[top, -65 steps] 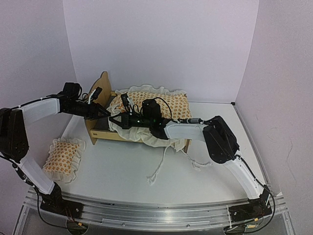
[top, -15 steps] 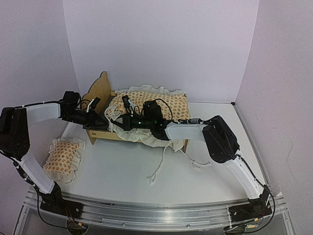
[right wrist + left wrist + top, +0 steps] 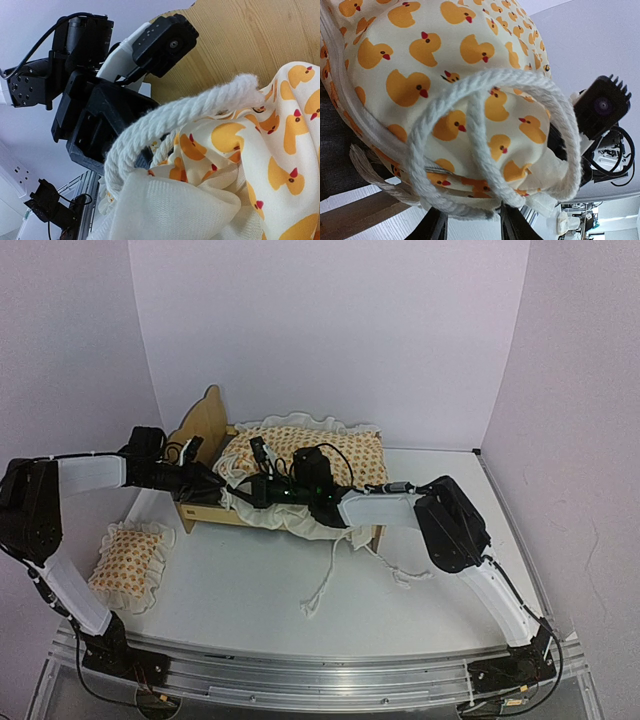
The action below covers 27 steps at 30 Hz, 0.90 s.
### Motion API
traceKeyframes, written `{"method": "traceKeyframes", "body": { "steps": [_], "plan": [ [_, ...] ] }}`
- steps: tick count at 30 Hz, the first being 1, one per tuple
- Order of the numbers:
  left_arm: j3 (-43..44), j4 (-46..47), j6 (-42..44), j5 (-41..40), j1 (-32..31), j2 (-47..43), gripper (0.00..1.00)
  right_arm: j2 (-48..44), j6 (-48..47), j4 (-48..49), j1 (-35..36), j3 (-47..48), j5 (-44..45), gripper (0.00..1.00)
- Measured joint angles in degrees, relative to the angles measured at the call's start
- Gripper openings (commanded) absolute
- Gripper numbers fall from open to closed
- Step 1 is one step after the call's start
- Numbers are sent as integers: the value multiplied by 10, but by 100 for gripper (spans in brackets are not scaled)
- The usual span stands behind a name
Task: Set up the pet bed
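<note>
The table (image 3: 260, 590) is seen from above, and the pet bed (image 3: 200, 425) is found at 11 o'clock on it: light plywood, low rails, a scalloped headboard at its 9 o'clock end. It is draped by the ruffled cushion (image 3: 320, 445). The pillow (image 3: 128, 552) is left at 8 o'clock. Duck print and a looped rope tie (image 3: 520, 80) are revealed only by the wrist views. The left gripper (image 3: 215, 483) and right gripper (image 3: 250, 490) are brought together at the cushion's headboard corner; the left jaws are partly open; how the right jaws stand cannot be told. Since half a second ago, the left gripper has been pushed closer in.
</note>
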Motion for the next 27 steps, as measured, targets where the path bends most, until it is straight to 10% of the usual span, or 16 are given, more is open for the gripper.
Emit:
{"method": "traceKeyframes", "body": {
  "steps": [6,11,17,27],
  "plan": [
    [-3,40,-59,-6,-11,26,32,0,2,1,0,0,-1,0],
    [-12,51,-89,-6,-19,33,1,0,5,1,0,0,-3,0],
    [-9,33,-92,-6,-20,40,0,0,5,1,0,0,1,0],
    [131,-225,200,-87,-19,-22,0,-2,-66,-57,5,6,112,0]
  ]
}}
